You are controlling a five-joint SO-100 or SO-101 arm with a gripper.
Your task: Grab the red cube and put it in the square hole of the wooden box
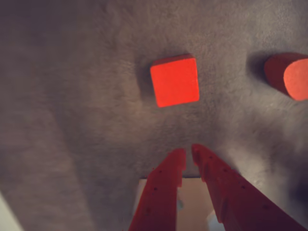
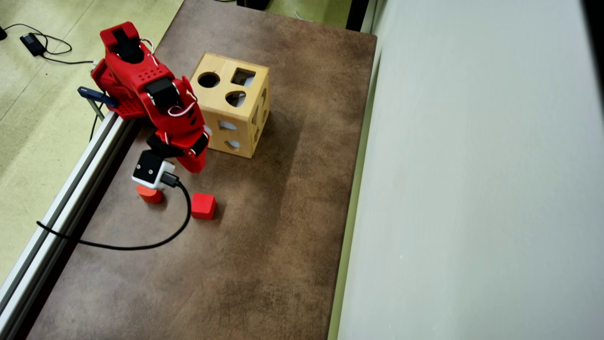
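On the bench [image 2: 264,245], your nearly closed, empty end effector [image 1: 188,150] hovers near the red cube [image 1: 174,80], wooden box [image 2: 234,113] behind.

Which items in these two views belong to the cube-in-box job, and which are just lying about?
Belongs to the job:
- red cube, on the mat, not held
- wooden box
- square hole in the box's top
- tool, nearly closed, empty

Just lying about:
- rounded red block
- black cable
- brown mat
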